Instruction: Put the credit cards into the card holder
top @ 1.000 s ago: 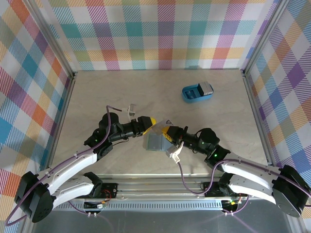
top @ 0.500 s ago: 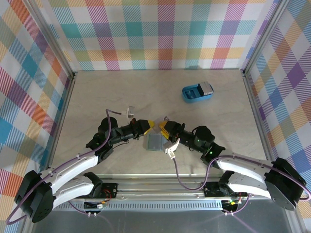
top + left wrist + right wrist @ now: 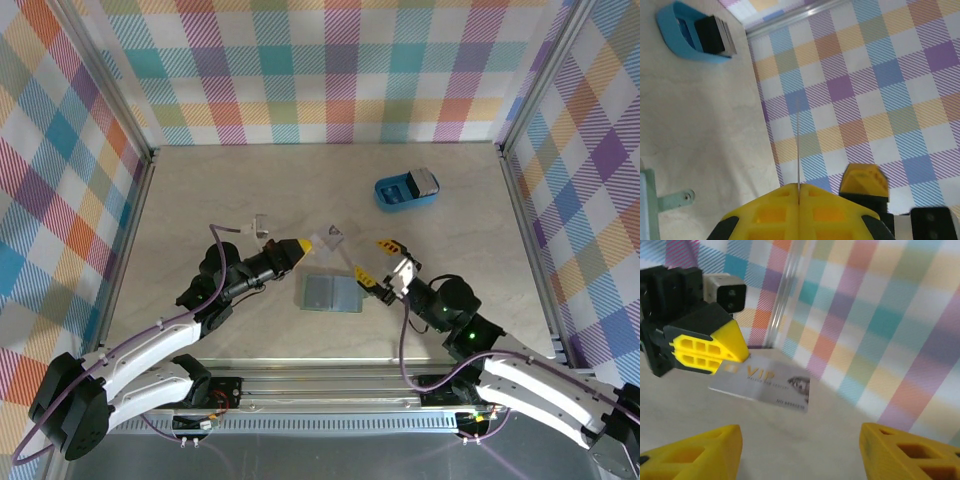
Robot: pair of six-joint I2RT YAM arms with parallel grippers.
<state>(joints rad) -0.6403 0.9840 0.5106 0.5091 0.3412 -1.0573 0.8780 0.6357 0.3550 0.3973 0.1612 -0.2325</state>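
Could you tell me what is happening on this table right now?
The left hand is shut on a grey-white credit card, holding it above the table just beyond the green card holder. The right hand is open beside the holder, gripping nothing. The blue tray at the far right holds what looks like a stack of cards.

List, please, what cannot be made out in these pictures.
Left wrist: the card is edge-on, its face hidden.
Left wrist: the card holder is cut off by the left edge.
Right wrist: the card's small print is blurred.
Top: the stack in the blue tray is too small to count.
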